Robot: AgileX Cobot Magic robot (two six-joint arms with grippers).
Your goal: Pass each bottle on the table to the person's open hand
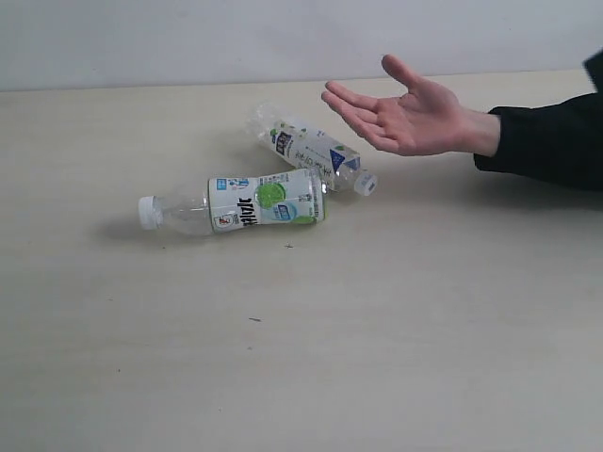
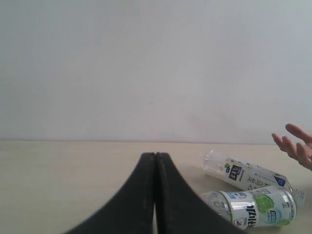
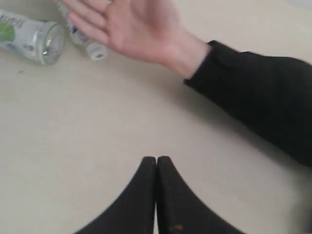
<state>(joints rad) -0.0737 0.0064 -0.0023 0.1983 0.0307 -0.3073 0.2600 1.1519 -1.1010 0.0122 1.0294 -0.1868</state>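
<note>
Two bottles lie on their sides on the table [image 1: 396, 330]. The white-green-blue bottle [image 1: 236, 203] [image 2: 256, 207] [image 3: 29, 36] points its white cap left. Behind it lies the slim white-blue bottle [image 1: 311, 149] [image 2: 248, 175] [image 3: 83, 39], cap toward the right, its cap-end half touching or nearly touching the other. The person's open hand [image 1: 405, 113] [image 3: 131, 24] [image 2: 297, 146] hovers palm-up just right of them, black sleeve at the wrist. Neither gripper shows in the exterior view. My left gripper [image 2: 155, 155] is shut and empty, away from the bottles. My right gripper [image 3: 156, 159] is shut and empty, over bare table short of the hand.
A pale wall [image 1: 283, 38] runs behind the table's far edge. The person's black-sleeved forearm [image 1: 556, 141] [image 3: 258, 92] reaches in from the right. The red/pink and white floral bottles are out of view.
</note>
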